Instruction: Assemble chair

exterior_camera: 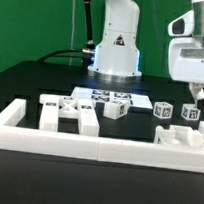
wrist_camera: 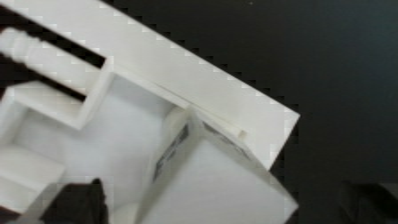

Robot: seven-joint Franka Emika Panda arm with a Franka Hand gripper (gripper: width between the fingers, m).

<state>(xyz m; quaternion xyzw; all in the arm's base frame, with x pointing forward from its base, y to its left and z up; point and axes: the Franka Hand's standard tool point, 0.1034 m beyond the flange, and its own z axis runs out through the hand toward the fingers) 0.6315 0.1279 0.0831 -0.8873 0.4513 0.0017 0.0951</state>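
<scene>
Hovers with gripper (exterior_camera: 198, 97) released, fingers (wrist_camera: 80, 203) spread wide, grasping nothing. Between the fingers, just past their tips, touching neither, a white chair piece (wrist_camera: 217, 175).

Exterior view: low, facing robot base (exterior_camera: 115, 51) over border frame (exterior_camera: 96, 145). Wrist view: close above chair parts (wrist_camera: 210, 165).

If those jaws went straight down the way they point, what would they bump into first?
Most likely the white blocky plastic chair piece. The wrist view shows it right beneath the open jaws, filling most of the space between them. How far below it lies is hard to judge from these pictures.
</scene>
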